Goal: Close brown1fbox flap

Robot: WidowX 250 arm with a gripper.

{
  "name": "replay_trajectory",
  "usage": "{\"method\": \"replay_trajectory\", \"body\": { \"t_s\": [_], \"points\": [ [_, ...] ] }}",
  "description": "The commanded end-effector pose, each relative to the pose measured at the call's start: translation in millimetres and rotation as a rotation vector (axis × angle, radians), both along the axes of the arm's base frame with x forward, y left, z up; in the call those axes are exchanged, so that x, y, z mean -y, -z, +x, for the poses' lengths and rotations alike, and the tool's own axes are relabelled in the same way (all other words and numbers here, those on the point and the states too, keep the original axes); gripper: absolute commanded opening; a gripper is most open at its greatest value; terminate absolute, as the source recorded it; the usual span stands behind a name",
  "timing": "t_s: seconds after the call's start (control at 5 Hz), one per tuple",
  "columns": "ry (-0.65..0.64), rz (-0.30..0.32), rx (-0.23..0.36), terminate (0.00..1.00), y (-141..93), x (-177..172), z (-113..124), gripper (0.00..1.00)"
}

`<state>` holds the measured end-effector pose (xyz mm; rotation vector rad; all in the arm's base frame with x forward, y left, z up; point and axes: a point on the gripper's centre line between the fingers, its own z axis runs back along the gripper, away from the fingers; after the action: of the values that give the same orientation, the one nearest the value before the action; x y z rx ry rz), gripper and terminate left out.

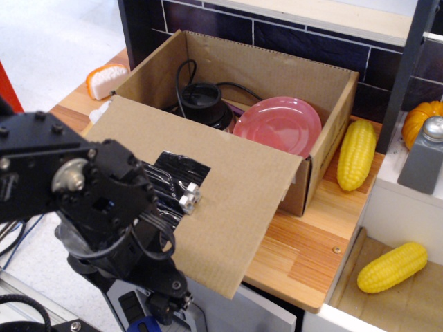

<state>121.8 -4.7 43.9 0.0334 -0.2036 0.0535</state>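
The brown1fbox (325, 83) stands open on the wooden counter, with a pink plate (280, 124) and a black round device with a cable (202, 104) inside. Its flap (235, 200) hangs outward over the counter's front edge, plain side up, with a black tape patch (176, 173) and a small white block (189, 199). My black arm (90, 200) fills the lower left, in front of the flap's left part. My gripper (168, 301) sits low, just below the flap's near edge. Its fingers are not clear enough to tell whether they are open or shut.
A yellow toy corn cob (356, 153) lies right of the box, another (392, 267) on a lower shelf at right. An orange pumpkin (421, 119) and a grey shaker (426, 158) stand at the far right. An orange-and-white toy (105, 79) lies left of the box. A dark tiled wall (291, 38) runs behind.
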Motion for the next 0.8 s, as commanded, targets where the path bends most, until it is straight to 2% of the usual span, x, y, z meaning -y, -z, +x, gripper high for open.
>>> {"method": "replay_trajectory", "body": {
  "t_s": [0.0,0.2,0.4,0.6],
  "points": [
    [0.022,-0.014,0.0,0.0,10,-5,3,1.0],
    [0.033,-0.015,0.027,0.0,15,-7,6,1.0],
    [0.051,0.021,0.107,0.0,5,-9,16,1.0],
    [0.084,0.102,0.192,0.0,-6,-7,24,1.0]
  ]
}}
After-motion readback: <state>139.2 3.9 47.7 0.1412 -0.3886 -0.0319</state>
